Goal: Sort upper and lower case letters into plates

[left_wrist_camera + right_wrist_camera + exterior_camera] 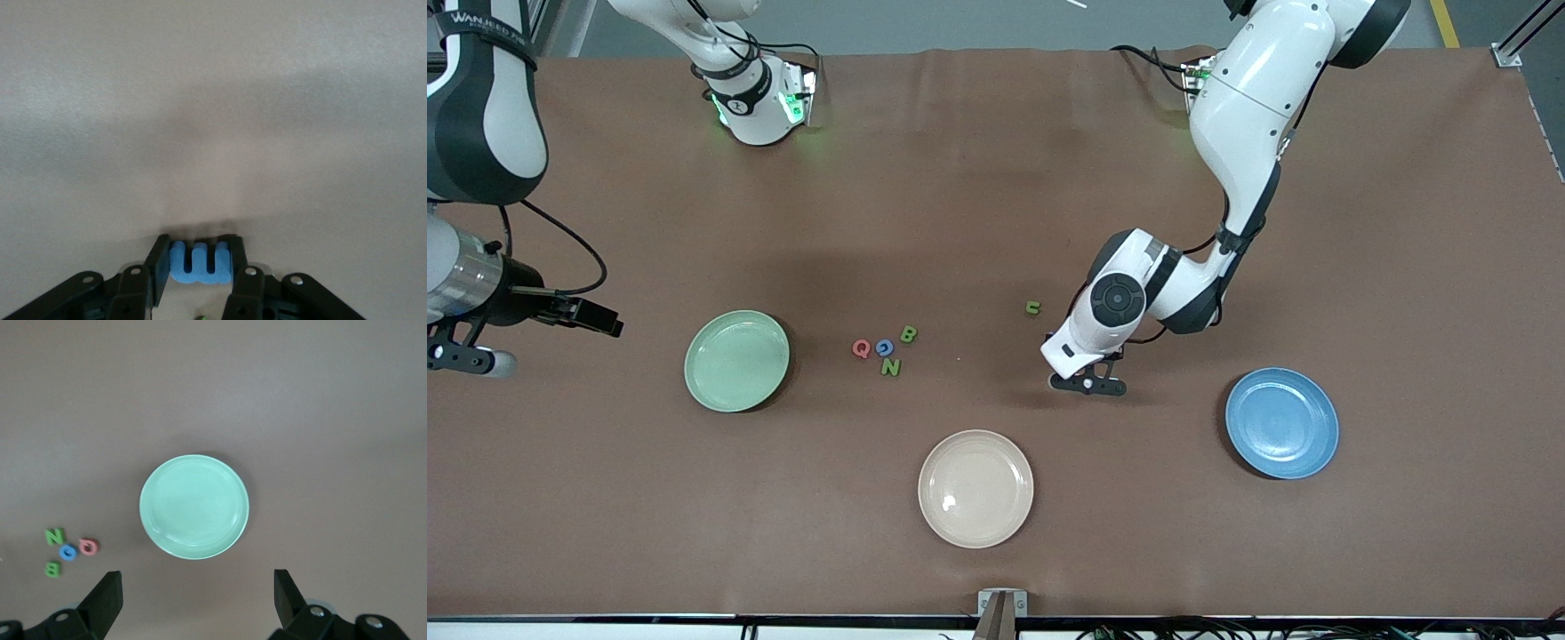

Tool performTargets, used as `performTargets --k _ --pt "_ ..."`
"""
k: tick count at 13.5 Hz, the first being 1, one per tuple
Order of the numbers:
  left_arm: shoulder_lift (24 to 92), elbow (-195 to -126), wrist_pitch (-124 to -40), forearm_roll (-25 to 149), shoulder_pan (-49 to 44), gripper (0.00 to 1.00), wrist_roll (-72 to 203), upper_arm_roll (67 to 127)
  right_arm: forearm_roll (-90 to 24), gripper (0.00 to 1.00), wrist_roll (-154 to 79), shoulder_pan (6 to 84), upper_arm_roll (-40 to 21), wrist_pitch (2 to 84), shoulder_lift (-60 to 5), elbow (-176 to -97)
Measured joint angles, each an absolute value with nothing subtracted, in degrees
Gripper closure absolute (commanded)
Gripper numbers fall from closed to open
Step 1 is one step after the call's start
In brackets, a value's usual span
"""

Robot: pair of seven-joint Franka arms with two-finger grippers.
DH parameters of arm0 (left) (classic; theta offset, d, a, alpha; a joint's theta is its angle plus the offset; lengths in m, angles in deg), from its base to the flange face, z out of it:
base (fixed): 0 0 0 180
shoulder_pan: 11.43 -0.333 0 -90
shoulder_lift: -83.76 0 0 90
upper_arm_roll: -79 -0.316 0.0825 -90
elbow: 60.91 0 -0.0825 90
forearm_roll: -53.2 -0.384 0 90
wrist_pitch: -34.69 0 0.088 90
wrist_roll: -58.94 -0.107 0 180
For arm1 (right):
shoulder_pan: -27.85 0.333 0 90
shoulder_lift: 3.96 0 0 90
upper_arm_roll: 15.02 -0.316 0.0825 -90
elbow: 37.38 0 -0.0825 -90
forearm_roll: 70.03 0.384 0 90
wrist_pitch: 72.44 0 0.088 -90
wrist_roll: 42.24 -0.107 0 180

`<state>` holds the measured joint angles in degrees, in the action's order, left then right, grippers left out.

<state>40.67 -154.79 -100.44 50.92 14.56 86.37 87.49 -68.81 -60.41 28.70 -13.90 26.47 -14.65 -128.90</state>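
My left gripper (1087,384) is low over the table between the beige plate and the blue plate (1281,423). In the left wrist view it (198,245) is shut on a blue three-pronged foam letter (199,265), which is hidden in the front view. A red Q (861,348), a small blue letter (884,348), a green B (908,334) and a green N (890,366) lie clustered beside the mint green plate (736,360). A small green u (1032,308) lies alone by the left arm's wrist. My right gripper (467,357) is moving, open and empty (197,600) at the right arm's end; its view shows the green plate (194,505).
A cream-beige plate (975,488) sits nearest the front camera, at the table's middle. Both arm bases stand along the table's farthest edge from the front camera. A small metal bracket (1001,603) sits at the front edge.
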Motion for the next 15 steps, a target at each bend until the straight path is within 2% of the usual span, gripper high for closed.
performTargets --k 3,7,12,13,14,15 --pt "43.7 -154.7 -98.1 50.9 10.6 0.89 86.4 86.7 -68.8 0.00 -84.9 33.5 -14.2 25.7 -14.5 -129.5" --pt "48.6 -155.5 -94.4 50.9 2.0 0.92 86.0 86.5 -68.8 0.00 -107.4 34.8 -14.3 27.4 -14.6 -131.6" --pt "48.3 -157.1 -95.2 45.2 -9.4 0.91 85.6 86.4 -68.6 0.00 -126.6 40.1 -14.5 45.8 -17.2 -145.0" --pt "47.5 -157.1 -96.3 44.2 -11.3 0.84 85.3 86.4 -68.6 0.00 -130.2 42.2 -14.5 48.4 -19.1 -145.8" --pt "46.6 -157.1 -97.1 43.2 -12.7 0.68 85.0 86.4 -68.6 0.00 -133.6 44.2 -14.5 50.8 -21.3 -146.1" --pt "45.9 -157.1 -97.4 42.5 -13.6 0.40 84.7 86.4 -68.6 0.00 -136.5 45.9 -14.5 52.8 -23.6 -146.1"
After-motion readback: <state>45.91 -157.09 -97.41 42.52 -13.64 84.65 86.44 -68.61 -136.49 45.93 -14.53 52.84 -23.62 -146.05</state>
